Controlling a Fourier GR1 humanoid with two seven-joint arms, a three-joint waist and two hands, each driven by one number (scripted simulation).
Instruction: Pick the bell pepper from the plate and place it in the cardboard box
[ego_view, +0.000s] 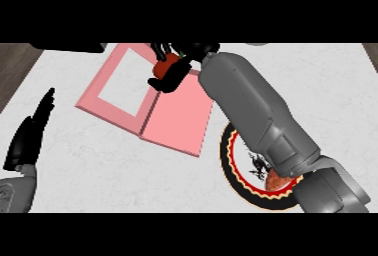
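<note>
Curling round a red, green-stemmed bell pepper (167, 63), the right hand (169, 80) hangs above the box (177, 115).

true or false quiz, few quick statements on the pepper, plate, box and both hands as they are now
1. The right hand is curled round the bell pepper. True.
2. The bell pepper lies on the plate. False: it is off the plate, held up above the pink box.
3. The left hand grips the box. False: it rests open at the view's left edge, apart from the box.
4. The right forearm hides part of the plate. True.
</note>
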